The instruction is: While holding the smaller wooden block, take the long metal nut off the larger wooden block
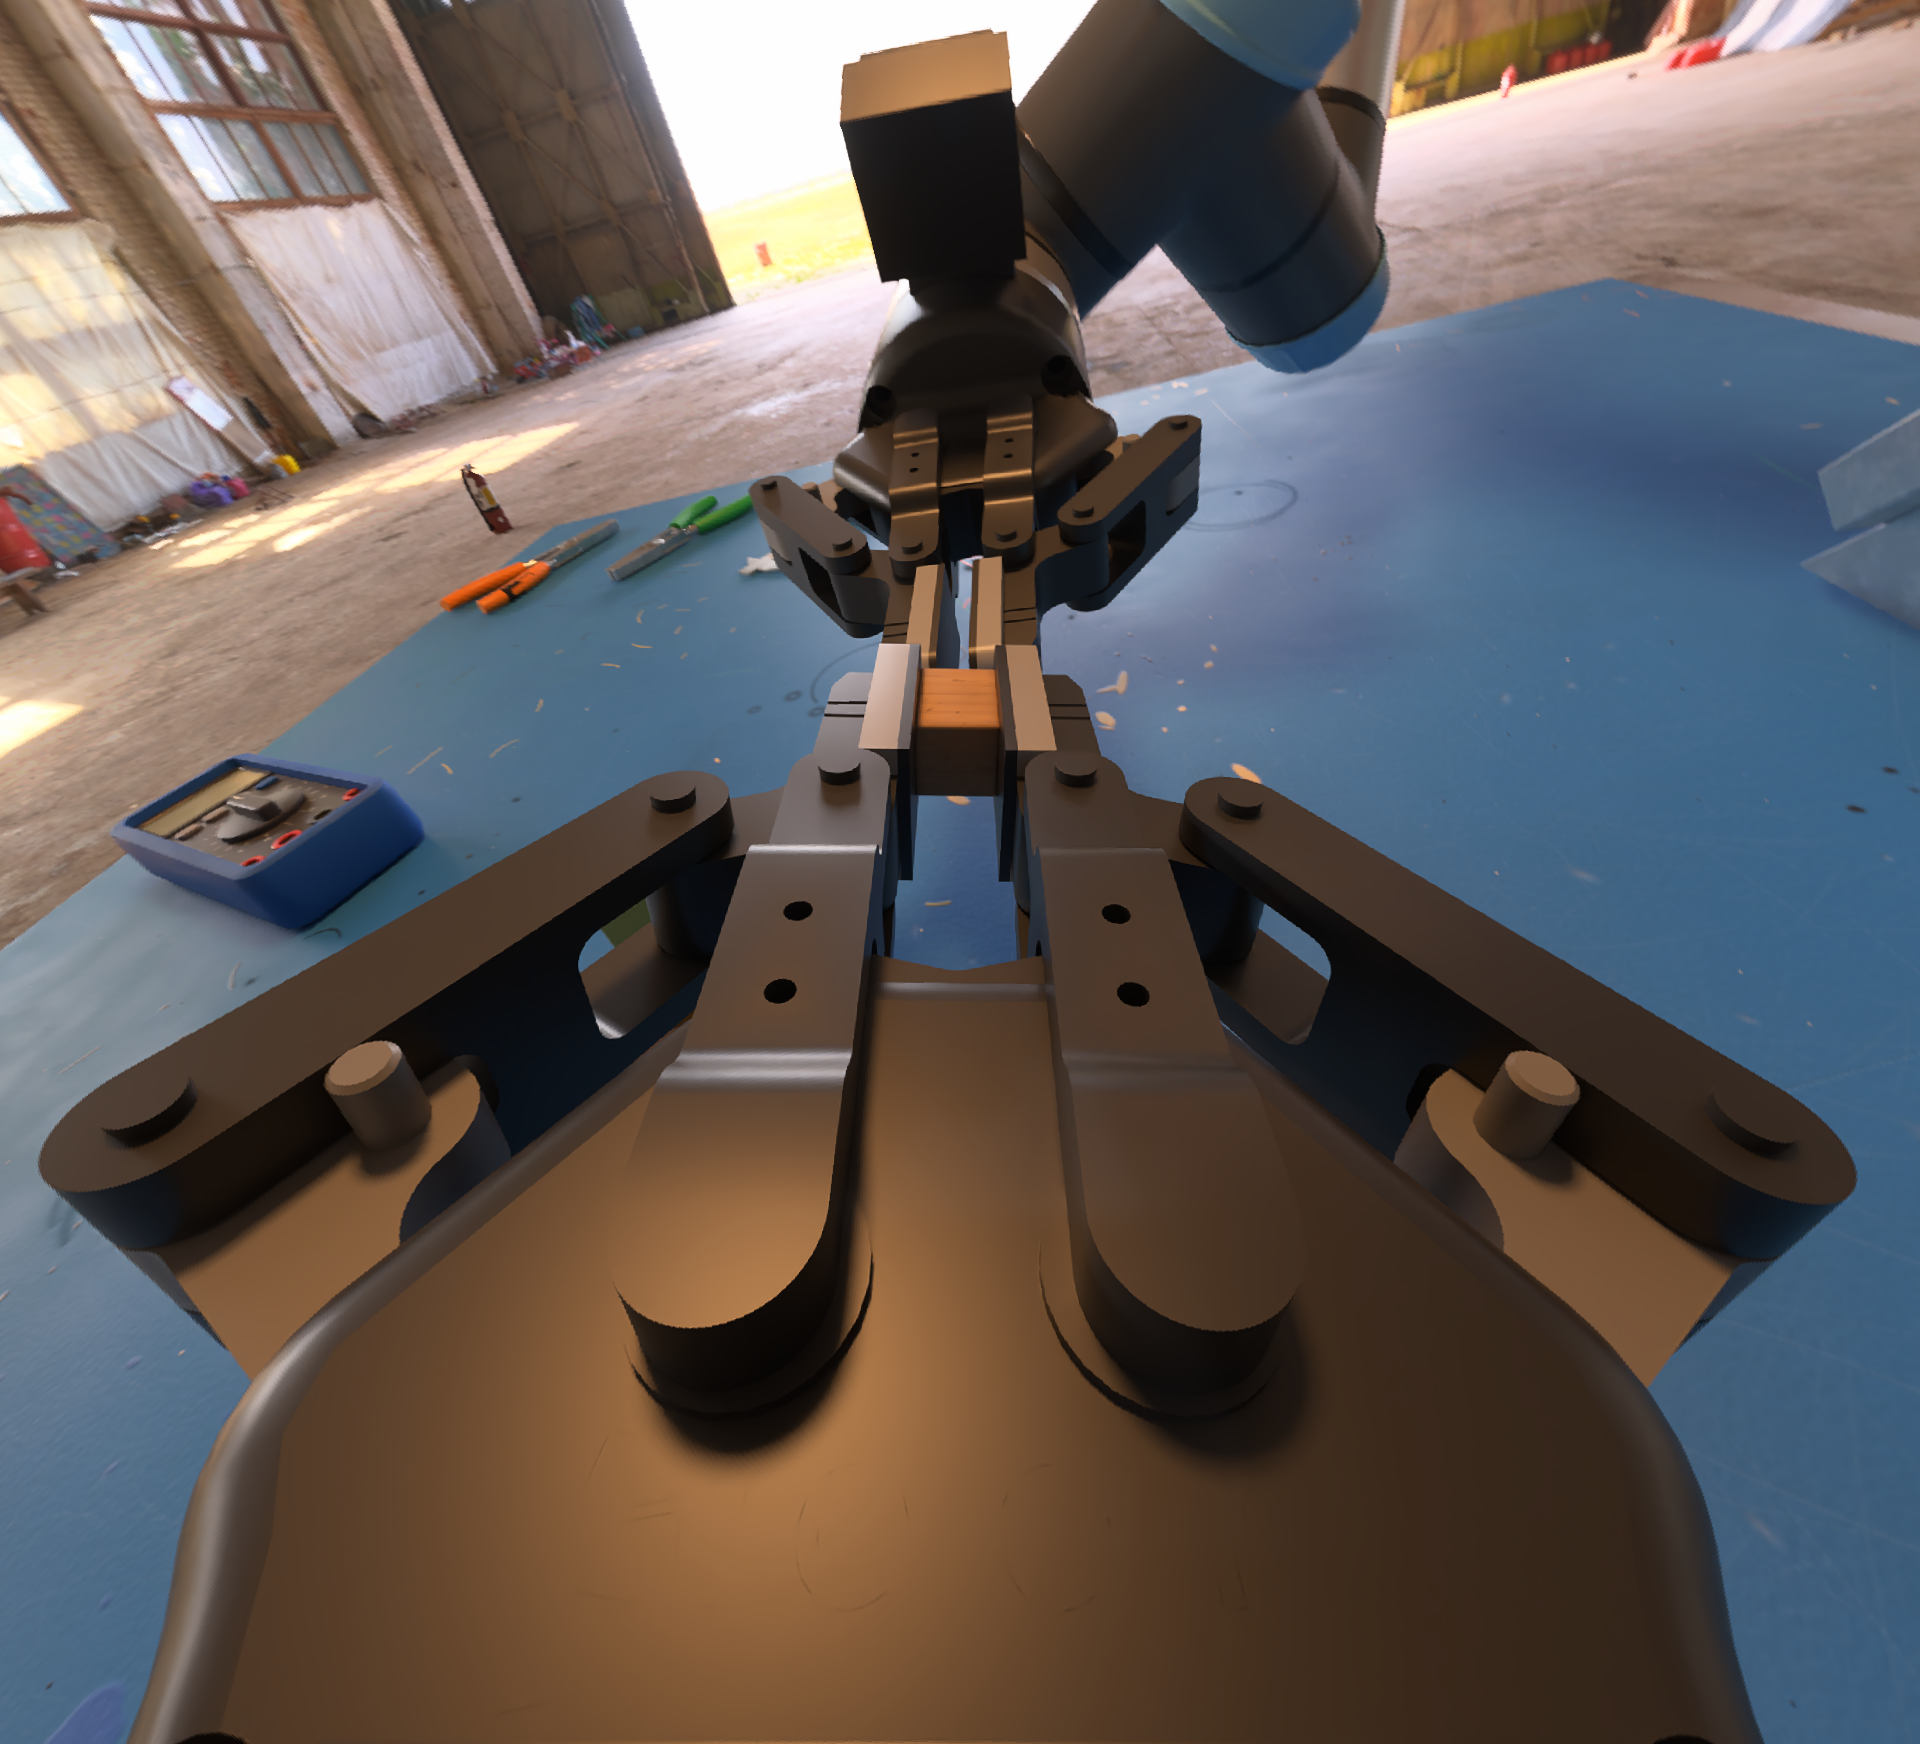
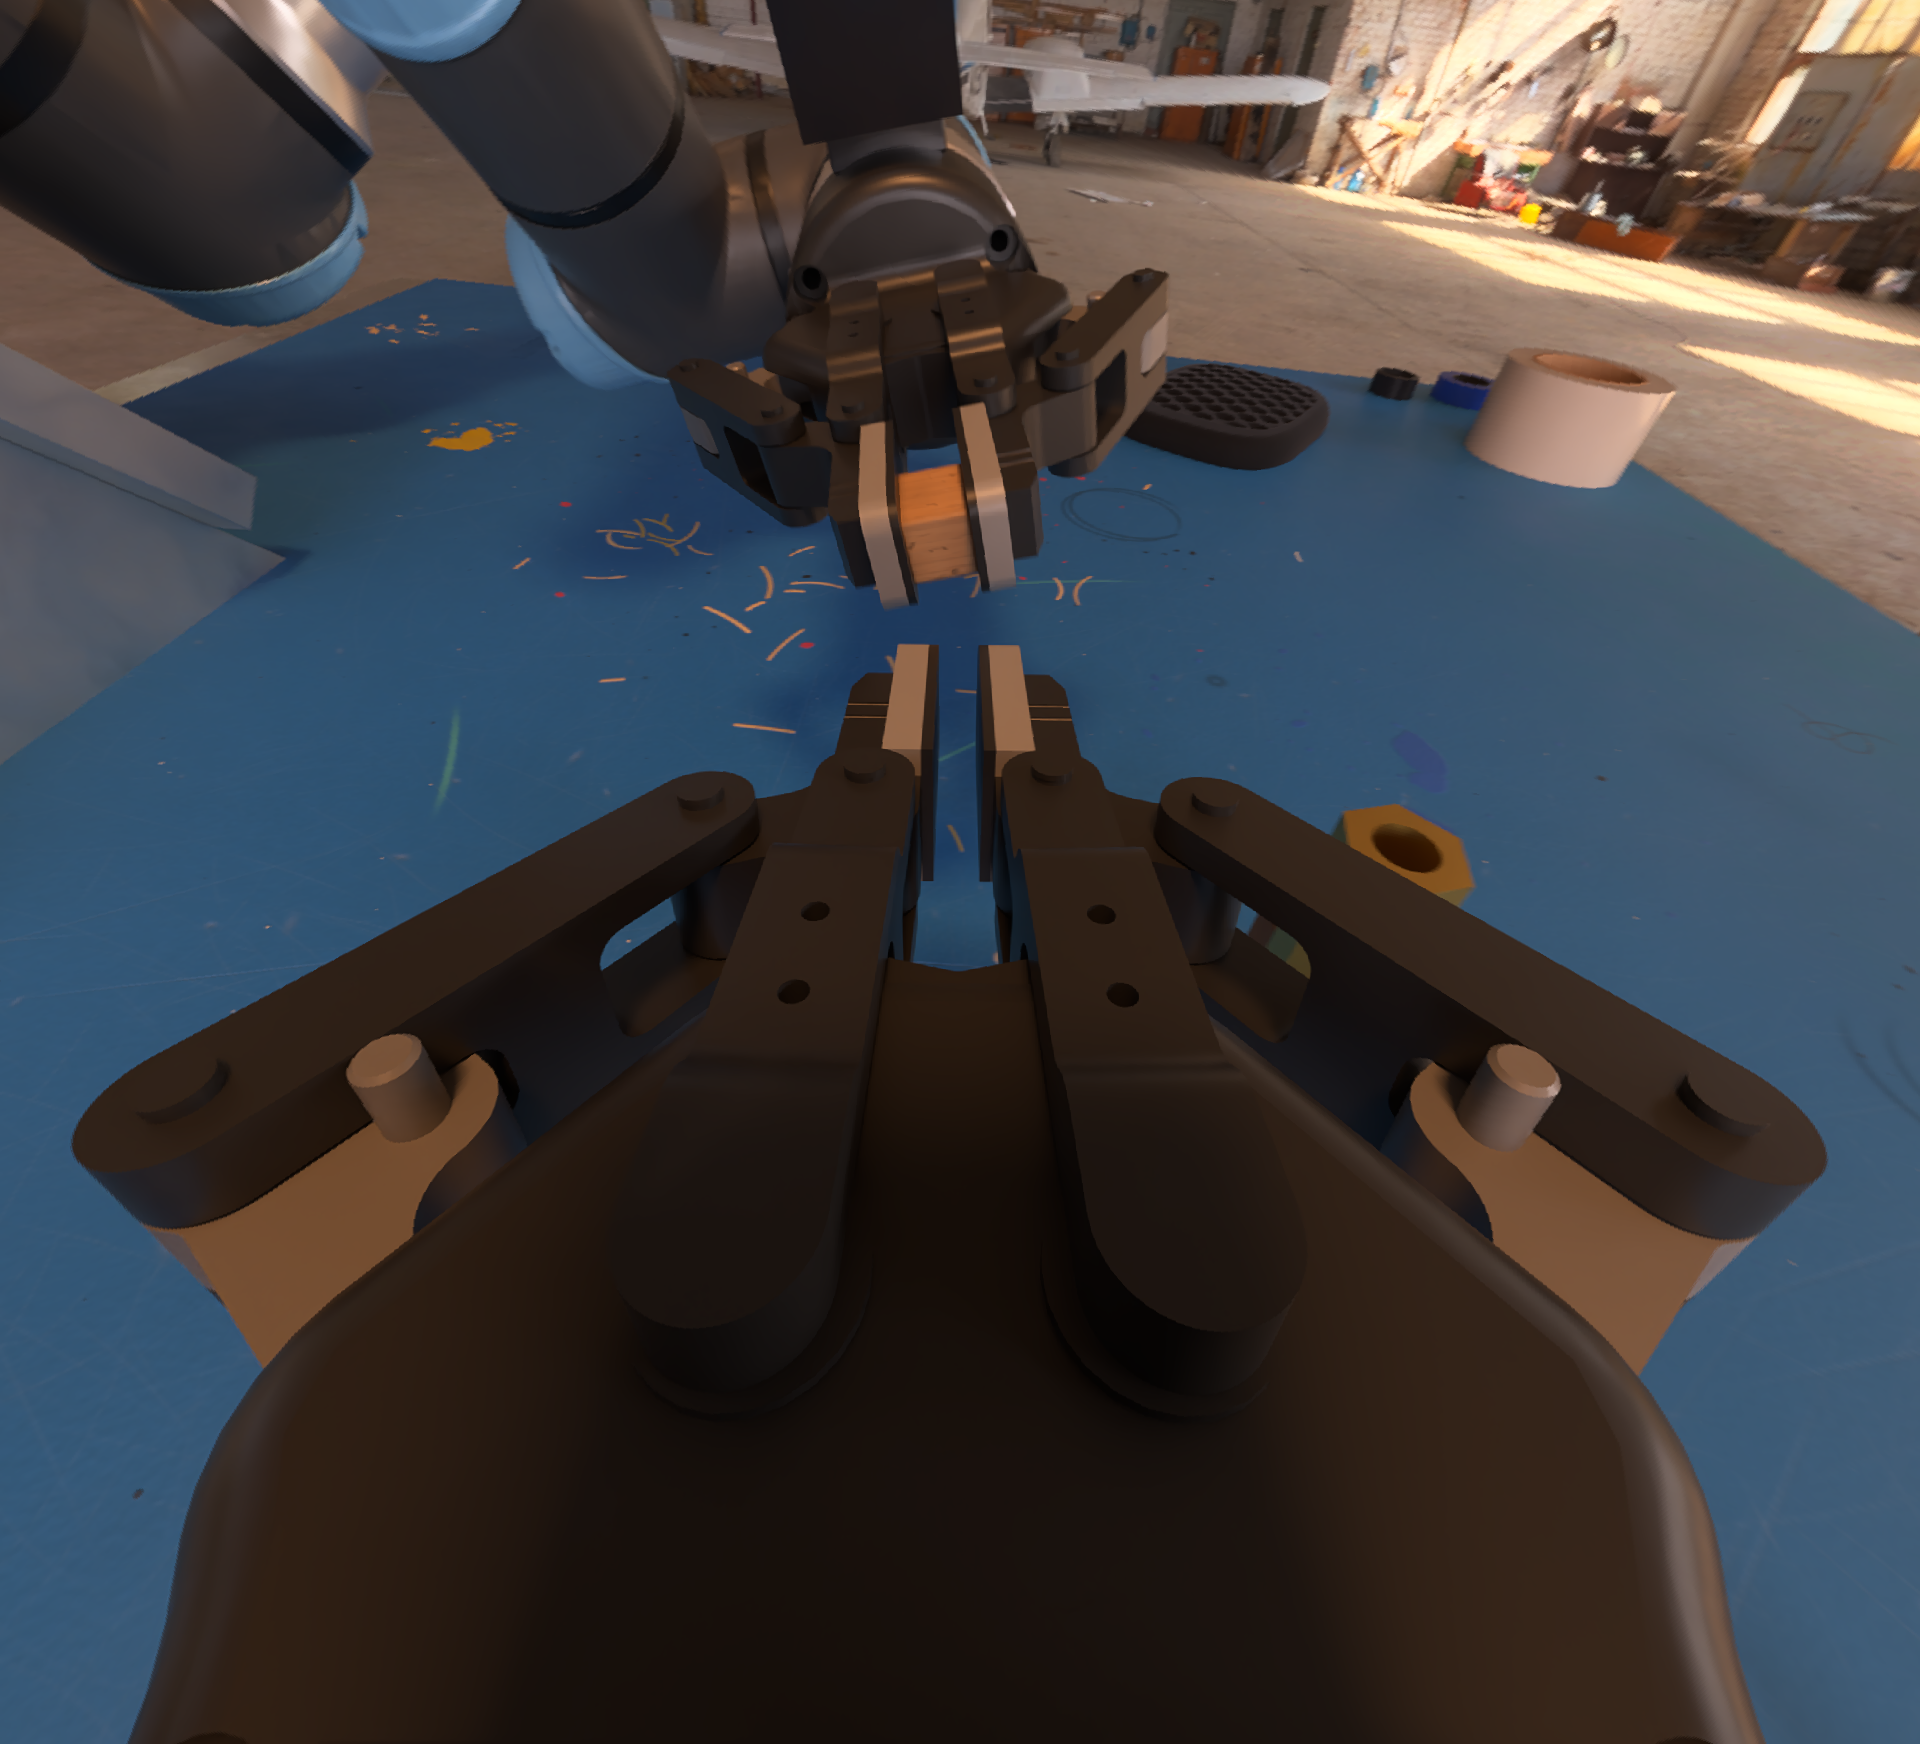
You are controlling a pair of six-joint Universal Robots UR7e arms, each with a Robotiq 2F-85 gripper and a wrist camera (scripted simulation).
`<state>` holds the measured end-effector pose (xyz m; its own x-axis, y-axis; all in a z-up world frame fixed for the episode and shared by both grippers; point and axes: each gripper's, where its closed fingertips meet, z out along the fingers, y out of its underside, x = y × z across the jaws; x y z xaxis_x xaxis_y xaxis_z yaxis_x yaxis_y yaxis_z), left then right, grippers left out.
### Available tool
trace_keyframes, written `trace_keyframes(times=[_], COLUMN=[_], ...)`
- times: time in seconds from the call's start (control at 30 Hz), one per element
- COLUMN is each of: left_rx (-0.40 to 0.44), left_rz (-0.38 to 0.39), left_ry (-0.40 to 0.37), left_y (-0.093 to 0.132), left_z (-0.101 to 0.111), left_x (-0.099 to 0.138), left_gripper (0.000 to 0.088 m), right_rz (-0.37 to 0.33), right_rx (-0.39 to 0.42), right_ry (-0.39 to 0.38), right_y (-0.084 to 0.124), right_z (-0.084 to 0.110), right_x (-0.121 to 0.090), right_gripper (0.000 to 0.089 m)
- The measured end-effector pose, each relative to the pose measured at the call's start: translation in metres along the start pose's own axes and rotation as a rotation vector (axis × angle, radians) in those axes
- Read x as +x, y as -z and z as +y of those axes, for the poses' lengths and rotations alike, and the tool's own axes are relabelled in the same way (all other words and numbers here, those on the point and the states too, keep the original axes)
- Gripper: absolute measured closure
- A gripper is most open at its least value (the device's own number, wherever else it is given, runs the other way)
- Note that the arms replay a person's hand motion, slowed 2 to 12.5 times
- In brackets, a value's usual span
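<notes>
My left gripper [image 1: 958, 720] is shut on the smaller wooden block [image 1: 958, 707] and holds it above the blue table [image 1: 1455, 759]. The block also shows in the right wrist view [image 2: 935, 522], between the left gripper's pads [image 2: 883, 531]. My right gripper [image 2: 958, 699] is shut with only a thin gap and holds nothing. It faces the left gripper tip to tip, a little apart, and shows in the left wrist view [image 1: 958, 619]. A gold hexagonal nut [image 2: 1405, 853] lies to the right of my right gripper, its lower part hidden behind the finger linkage. I see no larger wooden block.
A blue multimeter [image 1: 270, 837], orange-handled pliers [image 1: 499, 588] and green-handled pliers [image 1: 681, 531] lie on one side of the table. A tape roll [image 2: 1569, 416], a black ribbed pad [image 2: 1231, 411] and two small rolls [image 2: 1423, 385] stand at the other. A grey metal box [image 2: 104, 531] is alongside.
</notes>
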<state>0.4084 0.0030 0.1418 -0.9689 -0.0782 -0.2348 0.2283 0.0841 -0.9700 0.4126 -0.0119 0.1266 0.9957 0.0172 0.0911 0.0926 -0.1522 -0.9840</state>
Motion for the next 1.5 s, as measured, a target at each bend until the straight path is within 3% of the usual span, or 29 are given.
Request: trace_keyframes(times=[0.2,0.33,0.43,0.57,0.77,1.03,1.1,1.23,1.3,1.47,1.5], left_rx=[0.054,0.06,0.056,0.048,0.037,0.037,0.039,0.044,0.043,0.029,0.026], left_rz=[-0.067,-0.102,-0.127,-0.152,-0.168,-0.179,-0.184,-0.192,-0.198,-0.219,-0.224], left_ry=[0.032,0.057,0.073,0.097,0.12,0.128,0.128,0.128,0.126,0.113,0.109], left_y=[0.009,0.013,0.015,0.015,0.015,0.015,0.016,0.017,0.019,0.023,0.024], left_z=[-0.012,-0.013,-0.013,-0.011,-0.01,-0.011,-0.013,-0.016,-0.017,-0.02,-0.021], left_x=[-0.015,-0.022,-0.027,-0.032,-0.035,-0.037,-0.038,-0.04,-0.041,-0.043,-0.044], left_gripper=[0.0758,0.0758,0.0758,0.0758,0.0758,0.0758,0.0758,0.0758,0.0758,0.0758,0.0758], right_rz=[0.088,0.182,0.267,0.348,0.321,0.242,0.236,0.223,0.215,0.231,0.238], right_rx=[0.016,0.018,-0.001,-0.038,-0.072,-0.118,-0.118,-0.122,-0.132,-0.144,-0.149], right_ry=[0.018,0.006,-0.009,-0.05,-0.164,-0.222,-0.226,-0.224,-0.216,-0.12,-0.097], right_y=[0.018,0.034,0.045,0.056,0.048,0.023,0.017,0.003,-0.003,-0.014,-0.015], right_z=[-0.006,-0.006,0.0,0.013,0.039,0.058,0.057,0.056,0.057,0.052,0.05], right_x=[0.021,0.043,0.063,0.087,0.096,0.098,0.099,0.102,0.101,0.099,0.098], right_gripper=[0.0764,0.0741,0.0719,0.0612,0.0346,0.0099,0.0073,0.007,0.0124,0.0486,0.0519])
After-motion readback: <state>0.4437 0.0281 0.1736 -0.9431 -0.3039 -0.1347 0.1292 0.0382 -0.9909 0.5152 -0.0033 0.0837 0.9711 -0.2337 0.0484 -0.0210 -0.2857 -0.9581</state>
